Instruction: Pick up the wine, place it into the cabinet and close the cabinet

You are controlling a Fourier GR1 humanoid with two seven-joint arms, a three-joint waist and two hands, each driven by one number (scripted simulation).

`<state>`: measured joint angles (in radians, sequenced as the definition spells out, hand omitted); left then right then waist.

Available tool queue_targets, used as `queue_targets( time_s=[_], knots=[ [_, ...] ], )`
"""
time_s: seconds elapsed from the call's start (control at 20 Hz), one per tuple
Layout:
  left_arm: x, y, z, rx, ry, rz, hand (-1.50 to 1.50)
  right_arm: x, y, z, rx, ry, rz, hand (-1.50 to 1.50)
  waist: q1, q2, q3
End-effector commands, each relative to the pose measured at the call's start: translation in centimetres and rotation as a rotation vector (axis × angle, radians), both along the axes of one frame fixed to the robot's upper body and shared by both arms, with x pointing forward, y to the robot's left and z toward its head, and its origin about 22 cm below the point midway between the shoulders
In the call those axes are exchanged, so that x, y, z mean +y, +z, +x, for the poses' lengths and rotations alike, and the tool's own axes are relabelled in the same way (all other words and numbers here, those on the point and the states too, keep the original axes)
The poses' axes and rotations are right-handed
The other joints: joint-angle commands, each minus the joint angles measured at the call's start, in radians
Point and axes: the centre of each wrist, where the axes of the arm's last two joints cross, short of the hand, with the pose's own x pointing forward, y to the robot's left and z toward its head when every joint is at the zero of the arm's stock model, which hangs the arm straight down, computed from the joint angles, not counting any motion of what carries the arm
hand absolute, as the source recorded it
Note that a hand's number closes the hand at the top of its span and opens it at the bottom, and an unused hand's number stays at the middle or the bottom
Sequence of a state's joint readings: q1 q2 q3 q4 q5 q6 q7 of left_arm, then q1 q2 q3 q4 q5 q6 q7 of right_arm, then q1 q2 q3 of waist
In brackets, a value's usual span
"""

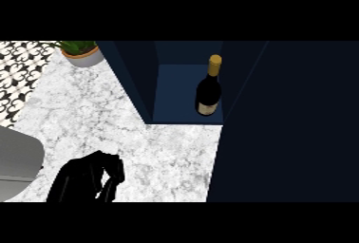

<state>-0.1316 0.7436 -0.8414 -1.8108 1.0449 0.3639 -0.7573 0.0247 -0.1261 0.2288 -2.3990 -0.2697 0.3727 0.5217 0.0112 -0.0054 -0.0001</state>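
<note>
A: Marble counter (105, 118), white w/ grey veining, seen from above. Dark navy cabinet (140, 80) is set on it, top centre. Door (288, 123) is swung open, seen as a big dark panel filling the right side.

B: Wine loc?

A: Wine bottle (209, 90) is seen inside the cabinet, standing on the blue shelf floor, right part of the compartment, near the open door. Dark glass, gold foil at the neck, pale label low on the body. Nothing is touching it.

B: Hands?

A: One black hand (88, 178) is seen, lower left, over the counter. Taken as the left hand by position. Fingers are curled downward, nothing held in them. It is well apart from the cabinet and the bottle. Right hand isn't made out anywhere in the head view.

B: Other items?

A: Potted plant (80, 51), green leaves in a light pot, is set at the counter's top left corner, just beside the cabinet's left wall. Patterned b/w tile (21, 71) is visible along the left edge. A grey rounded surface (17, 161) is seen at the far left, beside the hand; can't be identified.
</note>
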Motion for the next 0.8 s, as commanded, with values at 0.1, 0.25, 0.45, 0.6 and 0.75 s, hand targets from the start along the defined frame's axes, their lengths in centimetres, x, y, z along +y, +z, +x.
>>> queue_targets(
  time_s=[0.1, 0.25, 0.45, 0.6, 0.75],
  knots=[
    [4.4, 0.5, -3.2, 0.012, 0.037, 0.012, 1.50, 3.1, 1.6, -2.9, 0.001, 0.159, 0.061, 1.50, 0.011, -0.002, -0.001],
    [6.8, 1.8, -2.8, 0.002, 0.068, 0.001, -1.50, 3.8, 2.9, -4.0, 0.013, 0.236, 0.048, 1.50, 0.009, -0.002, -0.002],
    [8.4, 2.7, -3.3, 0.002, 0.109, -0.038, -1.50, 8.0, 2.7, -4.5, 0.036, 0.304, 0.034, 1.50, 0.008, -0.005, -0.002],
    [10.7, 1.6, -4.8, 0.018, 0.125, -0.061, -1.50, 9.9, 2.2, -4.5, 0.053, 0.355, -0.039, 1.50, 0.022, -0.008, -0.003],
    [13.2, 1.9, -3.4, 0.002, 0.183, -0.029, -1.50, 11.9, 2.4, -5.0, 0.063, 0.352, -0.028, 1.50, 0.019, -0.007, -0.006]
  ],
)
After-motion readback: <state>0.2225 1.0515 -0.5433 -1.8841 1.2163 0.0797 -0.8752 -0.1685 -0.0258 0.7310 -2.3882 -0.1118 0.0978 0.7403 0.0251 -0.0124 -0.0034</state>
